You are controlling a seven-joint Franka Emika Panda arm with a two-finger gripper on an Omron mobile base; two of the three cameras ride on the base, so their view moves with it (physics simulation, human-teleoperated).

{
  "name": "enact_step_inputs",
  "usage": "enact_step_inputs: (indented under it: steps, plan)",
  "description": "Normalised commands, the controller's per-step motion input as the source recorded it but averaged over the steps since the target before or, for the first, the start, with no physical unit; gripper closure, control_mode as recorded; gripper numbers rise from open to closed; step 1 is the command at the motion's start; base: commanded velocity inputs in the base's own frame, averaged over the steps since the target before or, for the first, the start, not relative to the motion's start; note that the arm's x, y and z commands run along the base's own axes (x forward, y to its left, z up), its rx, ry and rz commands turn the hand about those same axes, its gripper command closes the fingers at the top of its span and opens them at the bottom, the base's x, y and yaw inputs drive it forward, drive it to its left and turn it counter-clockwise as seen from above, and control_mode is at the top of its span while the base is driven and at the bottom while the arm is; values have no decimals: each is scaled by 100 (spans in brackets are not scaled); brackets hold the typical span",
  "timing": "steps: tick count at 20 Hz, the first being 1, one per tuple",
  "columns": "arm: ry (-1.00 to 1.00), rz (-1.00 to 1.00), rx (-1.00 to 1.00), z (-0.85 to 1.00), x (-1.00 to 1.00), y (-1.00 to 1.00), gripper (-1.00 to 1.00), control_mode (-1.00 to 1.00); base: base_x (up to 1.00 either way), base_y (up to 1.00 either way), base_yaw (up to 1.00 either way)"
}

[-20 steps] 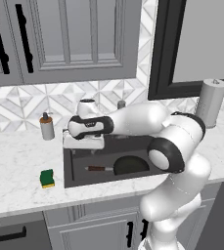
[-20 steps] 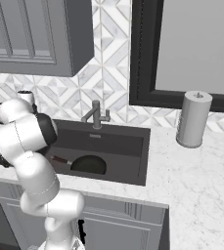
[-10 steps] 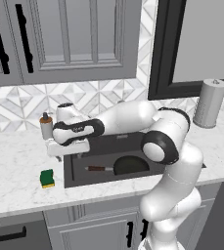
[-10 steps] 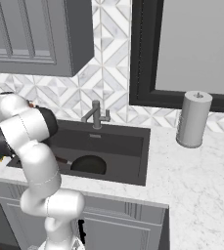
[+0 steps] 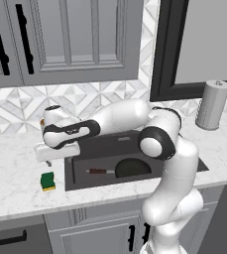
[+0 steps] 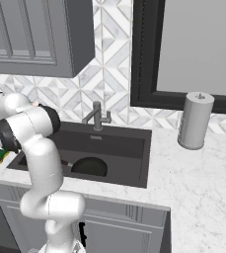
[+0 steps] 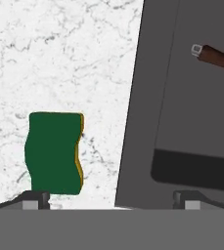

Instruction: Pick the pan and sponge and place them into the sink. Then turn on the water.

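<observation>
A grey paper towel roll (image 5: 212, 105) stands upright on the white marble counter (image 5: 16, 183), right of the basin, near the dark-framed window (image 6: 193, 49). Grey cabinets (image 5: 60, 39) hang above a patterned tile backsplash (image 6: 112, 94).

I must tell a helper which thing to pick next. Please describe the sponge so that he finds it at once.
Find the dark sink in the marble counter. The sponge lies flat on the counter beside the sink's left rim, near the front edge. It is small, green on top and yellow beneath, the only bright thing there.
</observation>
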Motion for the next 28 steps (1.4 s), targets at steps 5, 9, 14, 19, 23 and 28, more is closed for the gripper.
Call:
enact_step_inputs:
  steps: [5, 9, 14, 19, 23, 28]
  plan:
    - [0, 0, -3, -6, -20, 39, -100, -100, 0, 0, 0]
    - [0, 0, -2, -18, -8, 23, -100, -100, 0, 0, 0]
    - [0, 0, -3, -31, 0, 18, -100, -100, 0, 0, 0]
    - [0, 0, 0, -24, 0, 11, -100, -100, 0, 0, 0]
    - [0, 0, 0, -19, 0, 3, -100, -100, 0, 0, 0]
    - [0, 0, 0, -17, 0, 0, -100, -100, 0, 0, 0]
